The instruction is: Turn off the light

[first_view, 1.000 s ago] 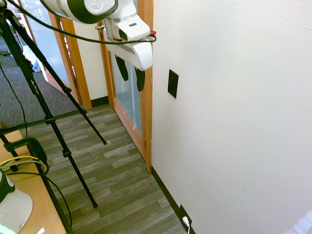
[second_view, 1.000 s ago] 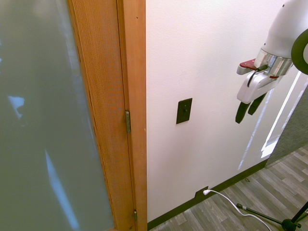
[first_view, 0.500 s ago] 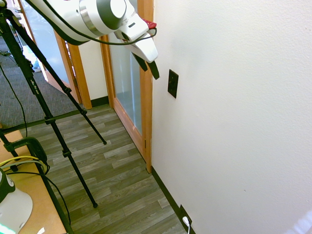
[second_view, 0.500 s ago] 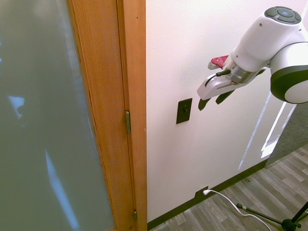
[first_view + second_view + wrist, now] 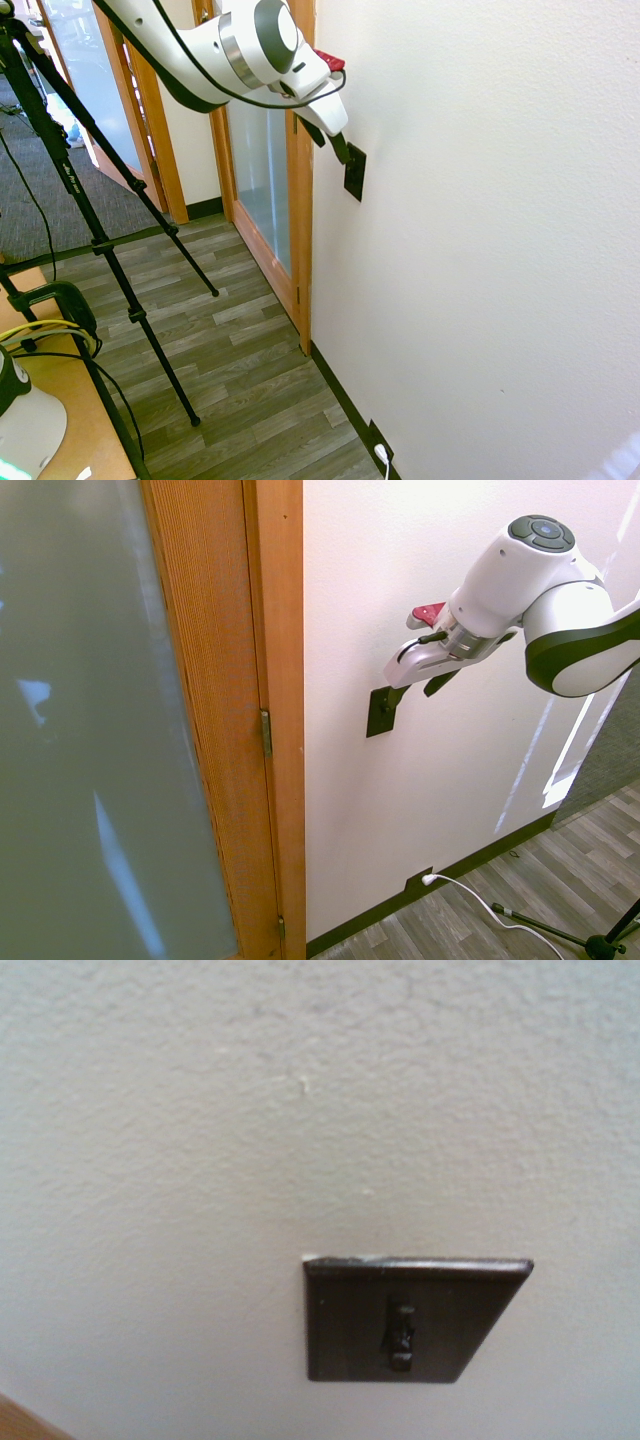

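The light switch (image 5: 354,173) is a small black upright plate on the white wall, right of the wooden door frame. It also shows in the second exterior view as switch (image 5: 379,715), and close up in the wrist view as switch (image 5: 410,1320) with a small toggle (image 5: 401,1332) at its centre. My gripper (image 5: 328,140) points at the wall with its fingers apart and nothing between them. One fingertip (image 5: 392,696) is at the plate's upper edge; I cannot tell if it touches. No lamp is in view.
A wooden door frame (image 5: 275,710) with a frosted glass panel (image 5: 90,730) stands just beside the switch. A black socket plate (image 5: 376,440) with a white plug sits at the skirting board. A wooden desk corner (image 5: 60,420) is at the lower left.
The gripper has tilted from hanging downward to pointing at the wall and has moved toward the switch, one fingertip now at the plate's upper edge.
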You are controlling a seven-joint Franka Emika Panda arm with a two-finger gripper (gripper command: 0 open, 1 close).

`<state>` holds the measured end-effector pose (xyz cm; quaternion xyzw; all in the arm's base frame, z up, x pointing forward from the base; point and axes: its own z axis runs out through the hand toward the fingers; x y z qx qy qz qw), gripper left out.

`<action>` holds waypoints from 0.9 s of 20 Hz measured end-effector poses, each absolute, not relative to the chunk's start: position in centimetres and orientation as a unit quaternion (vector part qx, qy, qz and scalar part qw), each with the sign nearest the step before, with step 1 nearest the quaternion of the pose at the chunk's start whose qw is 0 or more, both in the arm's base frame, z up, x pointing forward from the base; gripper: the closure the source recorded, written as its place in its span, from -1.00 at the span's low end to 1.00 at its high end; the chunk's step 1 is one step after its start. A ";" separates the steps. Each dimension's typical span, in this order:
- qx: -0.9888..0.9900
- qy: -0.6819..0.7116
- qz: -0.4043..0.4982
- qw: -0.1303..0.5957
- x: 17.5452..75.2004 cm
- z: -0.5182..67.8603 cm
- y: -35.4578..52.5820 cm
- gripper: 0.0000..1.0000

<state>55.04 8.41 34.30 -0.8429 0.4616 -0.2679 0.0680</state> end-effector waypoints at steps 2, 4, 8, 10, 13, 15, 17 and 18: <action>-0.844 0.459 -0.267 0.075 56.0 33.3 8.1 1.00; -0.845 0.459 -0.262 0.084 57.1 32.2 8.2 1.00; -0.846 0.459 -0.255 0.092 58.5 30.8 8.4 1.00; -0.846 0.458 -0.256 0.092 58.5 30.7 8.5 1.00; -0.844 0.459 -0.261 0.091 58.7 30.9 8.3 1.00; -0.842 0.461 -0.265 0.091 58.7 31.0 8.2 1.00; -0.840 0.464 -0.266 0.090 58.7 30.9 8.1 1.00; -0.840 0.464 -0.267 0.090 58.7 30.9 8.1 1.00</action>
